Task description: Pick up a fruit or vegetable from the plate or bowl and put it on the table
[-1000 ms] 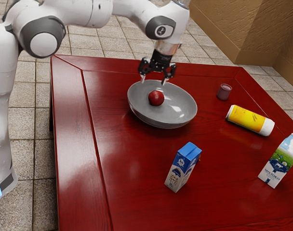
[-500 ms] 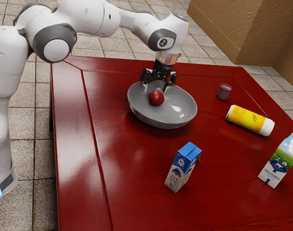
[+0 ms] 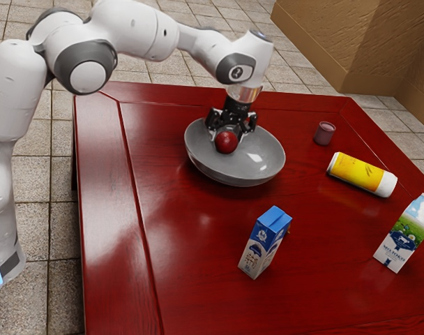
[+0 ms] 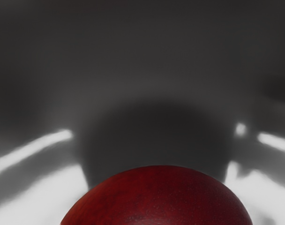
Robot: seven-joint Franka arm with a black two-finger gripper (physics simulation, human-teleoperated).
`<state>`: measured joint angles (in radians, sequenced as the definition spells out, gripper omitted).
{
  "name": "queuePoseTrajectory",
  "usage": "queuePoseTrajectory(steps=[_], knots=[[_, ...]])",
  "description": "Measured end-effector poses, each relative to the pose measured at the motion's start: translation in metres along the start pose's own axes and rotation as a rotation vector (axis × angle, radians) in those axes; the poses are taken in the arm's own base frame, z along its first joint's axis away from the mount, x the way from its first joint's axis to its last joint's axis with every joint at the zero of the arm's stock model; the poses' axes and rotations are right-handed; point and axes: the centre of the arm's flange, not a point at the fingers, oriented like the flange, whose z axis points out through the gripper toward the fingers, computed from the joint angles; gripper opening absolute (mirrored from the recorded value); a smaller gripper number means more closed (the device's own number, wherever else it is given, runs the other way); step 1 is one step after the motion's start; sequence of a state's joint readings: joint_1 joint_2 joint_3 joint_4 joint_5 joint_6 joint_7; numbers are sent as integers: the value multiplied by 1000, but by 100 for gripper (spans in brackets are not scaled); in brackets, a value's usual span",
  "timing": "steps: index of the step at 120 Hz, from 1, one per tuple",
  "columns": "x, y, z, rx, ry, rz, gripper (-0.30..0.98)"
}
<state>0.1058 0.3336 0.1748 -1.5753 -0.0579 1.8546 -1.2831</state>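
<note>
Red fruit [image 4: 156,197] sits right under your gripper [image 3: 227,137], between spread fingers — roundish, no clear long axis — so probably just settle lower, then close.

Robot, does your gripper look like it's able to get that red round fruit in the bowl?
Probably yes! My gripper is right at the red fruit, the bowl is wide open on top, and I see nothing between us.
</note>
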Motion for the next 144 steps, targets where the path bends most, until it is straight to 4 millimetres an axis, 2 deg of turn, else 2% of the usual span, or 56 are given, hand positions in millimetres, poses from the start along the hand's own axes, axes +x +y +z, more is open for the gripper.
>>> queuePoseTrajectory(steps=[45, 61, 76, 81, 96, 114, 134, 144], knots=[[1, 6, 23, 2, -17, -9, 68], [0, 6, 21, -14, -22, -13, 44], [-1, 6, 18, -24, -20, -16, 38], [-5, 6, 10, -35, -16, -9, 36], [-36, 6, -29, -95, -1, 36, 36], [-111, 31, -82, -202, 13, 148, 35], [-190, 62, -101, -277, -12, 253, 34], [-215, 74, -108, -312, -25, 282, 34]])
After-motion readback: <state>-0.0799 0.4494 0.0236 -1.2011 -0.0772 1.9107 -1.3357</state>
